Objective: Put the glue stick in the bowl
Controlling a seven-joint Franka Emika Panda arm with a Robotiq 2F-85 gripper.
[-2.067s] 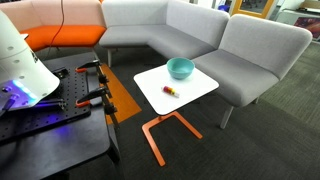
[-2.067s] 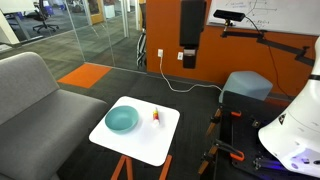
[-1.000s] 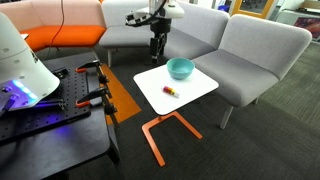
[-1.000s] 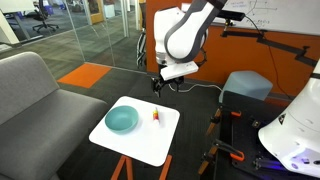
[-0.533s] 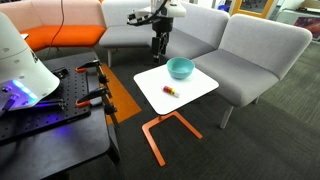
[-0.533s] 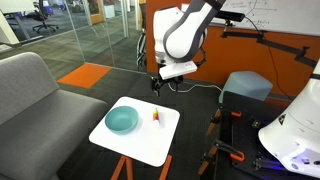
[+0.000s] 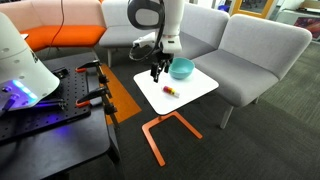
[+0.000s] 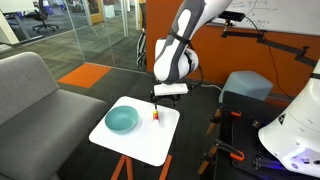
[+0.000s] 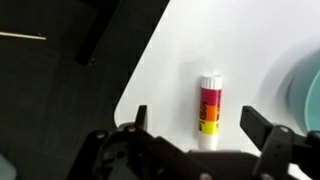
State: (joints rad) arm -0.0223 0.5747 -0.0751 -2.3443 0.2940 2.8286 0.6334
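Observation:
The glue stick [image 9: 210,108] lies flat on the small white table [image 7: 195,90]; it is red, orange and yellow with white ends. It also shows in both exterior views [image 7: 169,91] [image 8: 156,116]. The teal bowl [image 7: 181,68] [image 8: 122,120] stands on the same table, and its edge shows at the right of the wrist view [image 9: 308,90]. My gripper [image 9: 200,125] is open. It hangs well above the table with one finger on each side of the glue stick and does not touch it. In the exterior views the gripper [image 7: 157,72] [image 8: 157,103] sits next to the bowl.
Grey sofa seats [image 7: 250,50] wrap round the table's far side, with an orange seat [image 7: 60,38] further along. A black cart with clamps [image 7: 55,105] stands close to the table. The floor is dark carpet with an orange patch [image 8: 90,75].
The arm has come down from above the sofa side to a little way above the table. The gripper is now well above the glue stick. The glue stick and bowl have not moved.

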